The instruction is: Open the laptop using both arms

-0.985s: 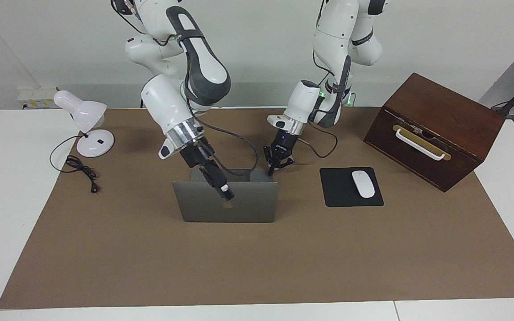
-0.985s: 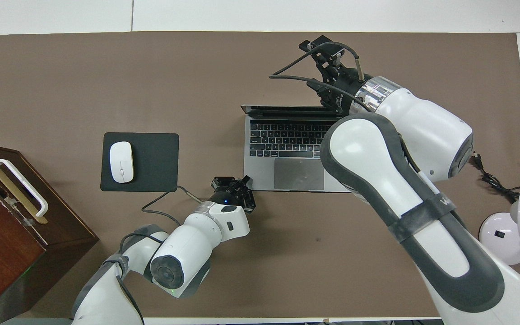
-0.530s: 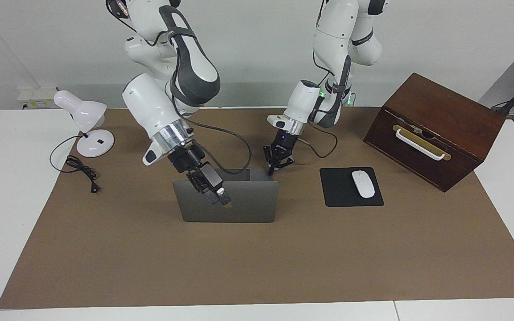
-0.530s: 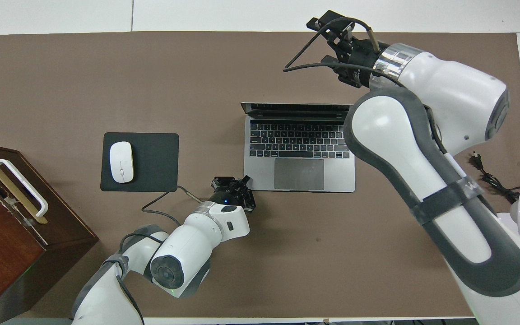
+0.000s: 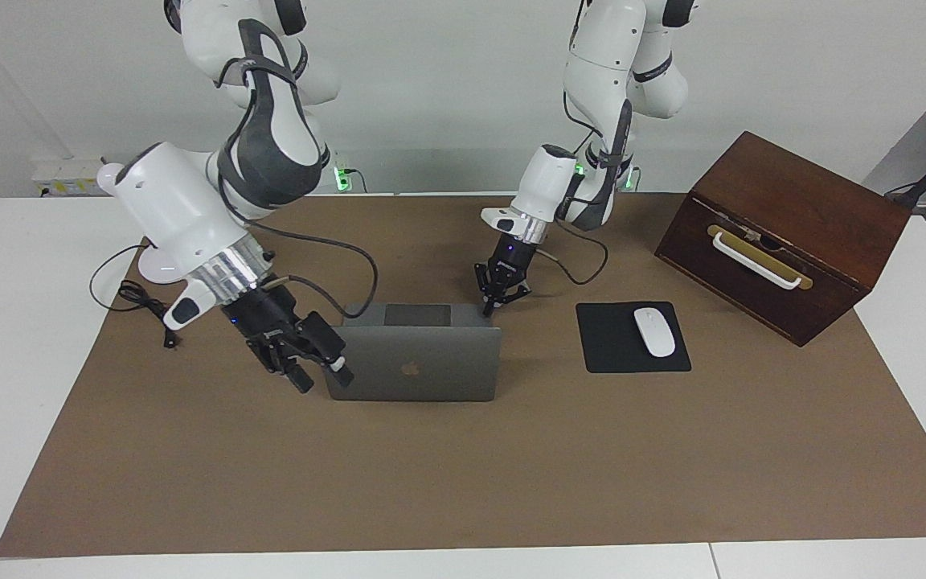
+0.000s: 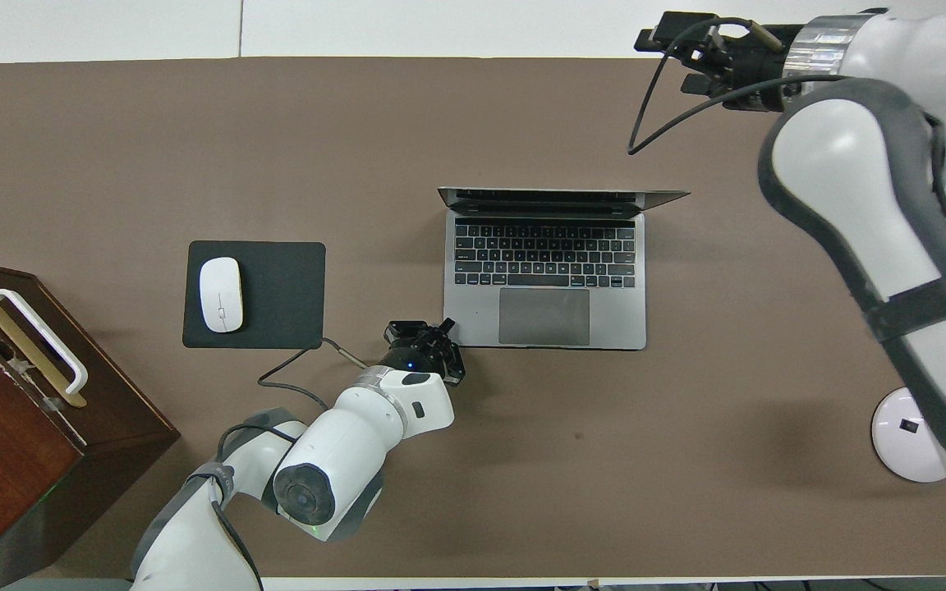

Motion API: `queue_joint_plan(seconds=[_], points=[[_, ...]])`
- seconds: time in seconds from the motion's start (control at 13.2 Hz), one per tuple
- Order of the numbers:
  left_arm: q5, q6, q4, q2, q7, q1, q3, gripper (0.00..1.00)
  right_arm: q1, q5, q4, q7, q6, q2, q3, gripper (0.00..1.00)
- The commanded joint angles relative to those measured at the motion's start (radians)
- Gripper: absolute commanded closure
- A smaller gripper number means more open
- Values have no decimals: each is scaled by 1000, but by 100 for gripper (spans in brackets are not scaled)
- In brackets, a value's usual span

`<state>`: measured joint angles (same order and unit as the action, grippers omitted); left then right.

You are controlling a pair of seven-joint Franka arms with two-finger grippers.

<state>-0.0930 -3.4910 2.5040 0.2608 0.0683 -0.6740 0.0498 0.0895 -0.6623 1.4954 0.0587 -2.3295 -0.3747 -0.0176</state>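
Observation:
The silver-grey laptop (image 5: 423, 366) stands open on the brown mat, its lid upright with the apple logo facing away from the robots. Its keyboard and trackpad show in the overhead view (image 6: 547, 271). My left gripper (image 5: 495, 304) is low at the corner of the laptop's base nearest the robots, toward the left arm's end, and touches that corner (image 6: 432, 332). My right gripper (image 5: 320, 376) is open and empty. It hangs in the air over the mat beside the lid's edge toward the right arm's end, clear of the laptop (image 6: 670, 53).
A black mouse pad (image 5: 608, 350) with a white mouse (image 5: 654, 331) lies beside the laptop toward the left arm's end. A brown wooden box (image 5: 784, 233) with a white handle stands past it. A white desk lamp's base (image 6: 904, 435) and cable (image 5: 145, 305) are at the right arm's end.
My right gripper has swung away from the lid toward the right arm's end of the table. The lid stays upright. The left gripper has not moved.

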Motion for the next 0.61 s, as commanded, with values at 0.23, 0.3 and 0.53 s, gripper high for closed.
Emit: queue_joint_plan(seconds=[0.23,0.3,0.53], points=[[-25,319,-33,-185,-21,20,-16,100,-137,231,-187,-125,395,-20,-10,3],[-25,417,-48,-233,-21,36,-16,100,-142,286,-196,-125,453,-3,-9,3],[-24,718,-140,-320,-21,79,-18,100,-143,462,-196,-125,608,84,-9,2]])
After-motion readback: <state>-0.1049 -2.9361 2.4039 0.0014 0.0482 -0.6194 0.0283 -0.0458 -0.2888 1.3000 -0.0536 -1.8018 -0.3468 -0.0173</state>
